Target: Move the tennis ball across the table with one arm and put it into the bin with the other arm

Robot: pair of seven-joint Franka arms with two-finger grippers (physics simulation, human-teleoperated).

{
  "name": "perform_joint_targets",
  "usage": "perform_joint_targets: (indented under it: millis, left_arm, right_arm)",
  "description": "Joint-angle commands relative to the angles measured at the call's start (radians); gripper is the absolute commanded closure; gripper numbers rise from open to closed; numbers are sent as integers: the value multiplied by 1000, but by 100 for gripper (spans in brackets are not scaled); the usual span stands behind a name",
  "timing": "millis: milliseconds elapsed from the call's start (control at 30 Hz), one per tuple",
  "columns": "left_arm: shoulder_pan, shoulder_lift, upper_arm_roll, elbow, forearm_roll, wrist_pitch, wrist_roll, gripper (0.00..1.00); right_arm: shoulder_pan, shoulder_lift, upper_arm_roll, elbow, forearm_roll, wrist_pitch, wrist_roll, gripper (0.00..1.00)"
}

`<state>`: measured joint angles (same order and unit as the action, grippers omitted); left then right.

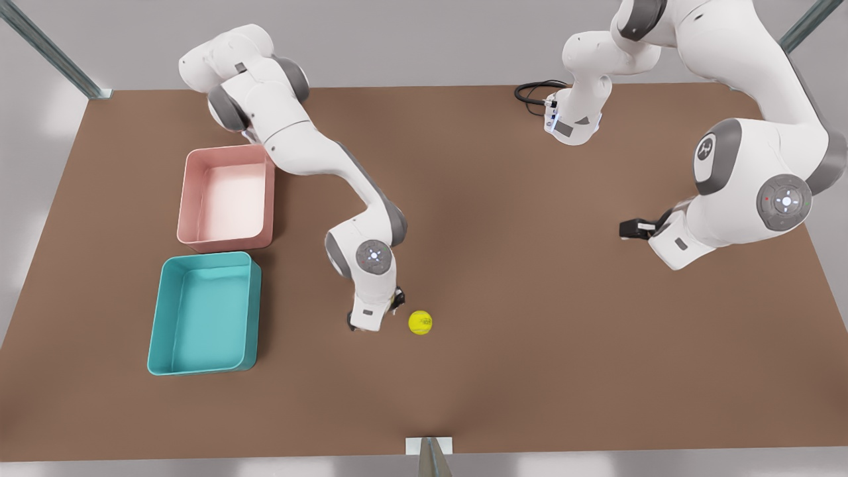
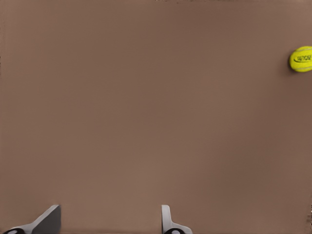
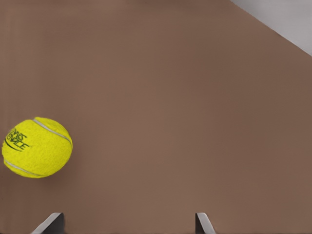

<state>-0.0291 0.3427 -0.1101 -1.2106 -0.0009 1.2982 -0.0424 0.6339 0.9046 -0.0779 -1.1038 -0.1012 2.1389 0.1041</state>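
Ball [image 3: 37, 147] lies on the table [image 1: 530, 298], just outside the open right gripper [image 3: 129, 223]; open left gripper [image 2: 109, 219] waits well apart.

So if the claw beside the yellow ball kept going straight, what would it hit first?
Probably bare table: the right gripper, open, points down at it, and the tennis ball lies off to one side of its fingers.

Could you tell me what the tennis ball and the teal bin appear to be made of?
Tennis ball: likely fuzzy felt, matte yellow-green with pale seams and dark print. Bin: probably smooth moulded plastic, judging by its rounded corners and faint sheen.
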Motion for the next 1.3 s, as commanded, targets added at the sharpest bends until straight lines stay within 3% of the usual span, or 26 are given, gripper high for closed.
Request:
perform_joint_targets:
  millis: [0,67,633,1100,1133,1167,1200,1267]
  left_arm:
    - [0,1,0,0,-2,15,-258,0]
    - [0,9,0,0,-4,13,-258,0]
    - [20,30,0,-7,1,15,-247,0]
    - [43,27,1,-6,-1,3,-185,0]
    - [38,27,0,-6,-2,-3,-185,0]
    - [40,29,0,-7,-5,-11,-185,0]
    - [40,29,-2,-7,-7,-10,-179,0]
    - [37,38,-2,-7,-5,0,-174,0]
  right_arm:
    - [13,13,0,1,63,279,137,0]
    - [32,46,0,1,86,375,140,0]
    - [81,148,0,-85,132,565,134,0]
    - [86,220,-2,-62,130,638,129,0]
    - [86,220,-2,-60,130,636,131,5]
    - [86,218,-2,-59,130,638,129,30]
    - [86,218,-2,-59,130,638,126,37]
    - [84,215,-2,-59,133,636,127,40]
